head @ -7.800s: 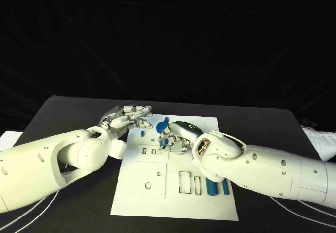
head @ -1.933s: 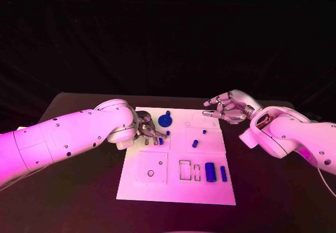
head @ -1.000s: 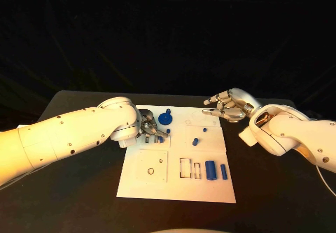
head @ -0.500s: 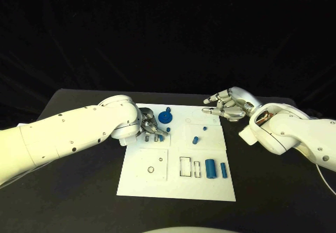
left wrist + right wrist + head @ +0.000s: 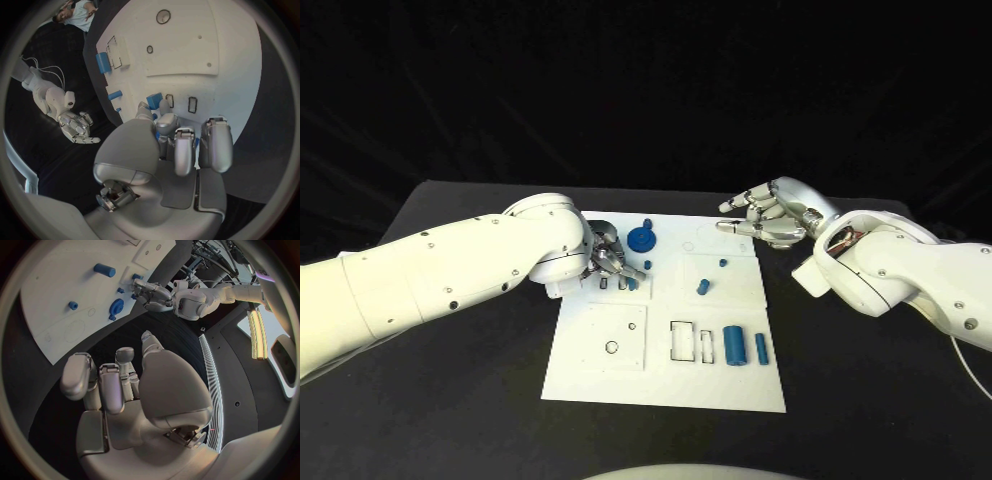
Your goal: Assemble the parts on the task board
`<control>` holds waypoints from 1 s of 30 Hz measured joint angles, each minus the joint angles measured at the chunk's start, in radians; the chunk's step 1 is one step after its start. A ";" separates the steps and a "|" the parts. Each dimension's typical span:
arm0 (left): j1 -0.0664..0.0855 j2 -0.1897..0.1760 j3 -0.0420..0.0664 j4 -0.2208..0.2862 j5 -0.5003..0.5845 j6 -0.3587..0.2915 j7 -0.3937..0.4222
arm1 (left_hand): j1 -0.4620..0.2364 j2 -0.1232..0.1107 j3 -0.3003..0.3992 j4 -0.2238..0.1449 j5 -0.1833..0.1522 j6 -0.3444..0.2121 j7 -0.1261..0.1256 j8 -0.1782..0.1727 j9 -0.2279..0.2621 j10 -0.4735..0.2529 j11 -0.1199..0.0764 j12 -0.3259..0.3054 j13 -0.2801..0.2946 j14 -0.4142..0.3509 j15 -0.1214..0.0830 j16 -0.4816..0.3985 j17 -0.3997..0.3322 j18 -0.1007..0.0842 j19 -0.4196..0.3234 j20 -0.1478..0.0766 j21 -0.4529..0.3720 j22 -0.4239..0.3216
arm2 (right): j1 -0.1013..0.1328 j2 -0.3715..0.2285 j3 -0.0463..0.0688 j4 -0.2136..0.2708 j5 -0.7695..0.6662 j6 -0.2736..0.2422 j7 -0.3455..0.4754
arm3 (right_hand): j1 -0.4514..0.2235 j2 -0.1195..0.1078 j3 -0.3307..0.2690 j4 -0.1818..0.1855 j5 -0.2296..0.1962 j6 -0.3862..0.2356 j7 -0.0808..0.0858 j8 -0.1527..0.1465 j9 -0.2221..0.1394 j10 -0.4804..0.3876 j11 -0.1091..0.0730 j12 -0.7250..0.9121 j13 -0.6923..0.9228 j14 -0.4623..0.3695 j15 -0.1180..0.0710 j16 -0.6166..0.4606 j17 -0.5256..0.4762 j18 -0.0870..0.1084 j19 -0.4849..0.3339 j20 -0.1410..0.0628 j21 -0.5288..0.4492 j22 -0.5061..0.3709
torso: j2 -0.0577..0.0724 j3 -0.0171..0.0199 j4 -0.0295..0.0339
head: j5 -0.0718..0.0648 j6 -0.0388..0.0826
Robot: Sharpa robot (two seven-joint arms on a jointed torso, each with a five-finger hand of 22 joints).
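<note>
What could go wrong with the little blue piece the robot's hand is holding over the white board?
The left hand pinches a small blue part just above the task board. Its fingers hide much of the slots from the head view, so the part might miss and tip over. The blue gear sits close by; the hand could bump it. The right hand hovers apart, holding nothing, too far to help.

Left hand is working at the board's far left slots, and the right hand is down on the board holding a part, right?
Not quite. The right hand holds nothing and hovers off the board's far right corner, as the head view shows. The left hand is at the slots.
</note>
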 measured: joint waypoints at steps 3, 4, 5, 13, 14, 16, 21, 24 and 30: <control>0.000 0.000 0.000 0.000 0.000 0.003 0.000 | 0.000 0.000 0.000 0.000 0.000 0.000 0.000 0.000 0.002 0.001 0.001 0.000 0.000 0.000 0.000 0.000 0.000 0.000 0.000 0.000 0.000 0.000 | 0.000 0.001 0.000 0.000 0.000 0.000 0.000 | 0.000 0.000 0.000 0.000 0.000 0.000 0.000 0.000 0.000 0.000 0.000 0.000 0.000 0.000 0.000 0.000 0.000 0.000 0.000 0.000 0.000 0.000 | 0.000 -0.0001 -0.0003 | 0.001 0.000; 0.000 0.000 0.000 0.000 0.000 0.003 0.000 | 0.000 0.000 0.000 0.000 0.000 0.000 0.000 0.003 0.004 0.003 0.003 0.000 0.001 0.000 0.000 0.000 0.000 0.000 0.000 0.000 0.000 0.000 | 0.000 0.001 0.000 0.000 0.000 0.000 0.000 | 0.000 0.000 0.000 0.000 0.000 0.000 0.000 0.000 0.000 0.000 0.000 0.000 0.000 0.000 0.000 0.000 0.000 0.000 0.000 0.000 0.000 0.000 | 0.000 -0.0001 -0.0004 | 0.002 0.000; 0.000 0.000 0.000 0.000 0.000 0.004 0.000 | 0.000 0.000 0.000 0.000 0.000 0.000 0.000 0.004 0.004 0.004 0.003 0.000 0.002 0.000 0.000 0.000 0.000 0.000 0.000 0.000 0.000 0.000 | 0.000 0.001 0.000 0.000 0.000 0.000 0.000 | 0.000 0.000 0.000 0.000 0.000 0.000 0.000 0.000 0.000 0.000 0.000 0.000 0.000 0.000 0.000 0.000 0.000 0.000 0.000 0.000 0.000 0.000 | 0.000 -0.0001 -0.0004 | 0.002 0.000; 0.000 0.000 0.000 0.000 0.000 0.008 -0.001 | 0.000 0.000 0.000 0.000 0.000 0.000 0.000 0.004 0.007 0.007 0.000 0.004 0.005 0.000 0.000 0.000 0.000 0.000 0.000 0.000 0.000 0.000 | 0.000 0.001 0.000 -0.001 0.000 0.000 0.000 | 0.000 0.000 0.000 0.000 0.000 0.000 0.000 0.000 0.000 0.000 0.000 0.000 0.000 0.000 0.000 0.000 0.000 0.000 0.000 0.000 0.000 0.000 | 0.000 -0.0001 -0.0005 | 0.003 0.001; 0.000 0.000 0.000 0.000 0.000 0.008 -0.001 | 0.000 0.000 0.000 0.000 0.000 0.000 0.000 0.004 0.007 0.007 0.000 0.004 0.005 0.000 0.000 0.000 0.000 0.000 0.000 0.000 0.000 0.000 | 0.000 0.001 0.000 -0.001 0.000 0.000 0.000 | 0.000 0.000 0.000 0.000 0.000 0.000 0.000 0.000 0.000 0.000 0.000 0.000 0.000 0.000 0.000 0.000 0.000 0.000 0.000 0.000 0.000 0.000 | 0.000 -0.0001 -0.0006 | 0.003 0.001; 0.000 0.000 0.000 0.000 0.000 0.009 -0.001 | 0.014 0.002 0.000 0.000 0.000 0.000 0.000 0.009 0.013 0.007 0.000 0.004 0.005 0.000 0.000 0.000 0.000 0.000 0.000 0.000 0.000 0.000 | 0.000 0.001 0.000 -0.001 0.000 0.000 0.000 | 0.000 0.000 0.000 0.000 0.000 0.000 0.000 0.000 0.000 0.000 0.000 0.000 -0.001 0.000 0.000 0.000 0.000 0.000 0.000 0.000 -0.004 -0.001 | 0.001 -0.0001 -0.0006 | 0.003 0.000; 0.001 0.000 0.001 0.001 0.002 0.011 0.000 | 0.119 0.032 0.056 -0.051 0.003 -0.015 -0.015 0.010 0.030 0.010 -0.004 0.004 0.006 0.000 -0.011 0.000 0.000 0.000 0.004 -0.004 0.000 0.000 | 0.000 0.001 0.000 -0.001 0.000 0.000 0.000 | 0.000 0.000 0.000 0.000 0.000 0.000 0.000 0.000 0.000 0.000 0.000 0.000 -0.002 0.000 0.000 0.000 0.000 0.000 0.000 0.000 -0.004 -0.002 | 0.001 0.0006 -0.0005 | 0.003 -0.001; 0.005 -0.001 0.005 0.005 0.005 0.013 0.003 | 0.213 0.044 0.112 -0.069 0.012 -0.044 -0.015 -0.018 0.021 -0.001 -0.014 -0.010 0.000 0.000 -0.018 0.000 0.000 0.000 0.003 -0.011 0.000 0.000 | 0.000 0.003 -0.001 -0.001 0.000 0.000 0.000 | 0.000 0.000 0.000 0.000 0.000 0.000 0.000 0.000 0.000 0.000 0.000 0.000 -0.003 0.000 0.000 -0.004 0.001 0.000 0.000 0.000 -0.004 -0.002 | 0.001 0.0007 -0.0006 | 0.004 -0.002; 0.004 -0.007 0.003 0.010 0.013 0.015 0.008 | 0.264 0.002 0.213 0.032 0.013 -0.054 -0.008 -0.035 0.038 -0.006 -0.009 -0.034 -0.023 0.000 -0.018 0.000 0.000 0.000 0.003 -0.011 0.000 0.000 | 0.000 0.010 -0.001 -0.007 -0.001 0.000 0.001 | 0.000 0.000 -0.003 -0.003 0.000 0.000 0.000 0.000 0.000 0.000 0.000 0.000 -0.004 0.000 0.000 -0.004 0.001 0.000 0.000 0.000 -0.004 -0.002 | 0.001 0.0012 0.0008 | 0.005 -0.006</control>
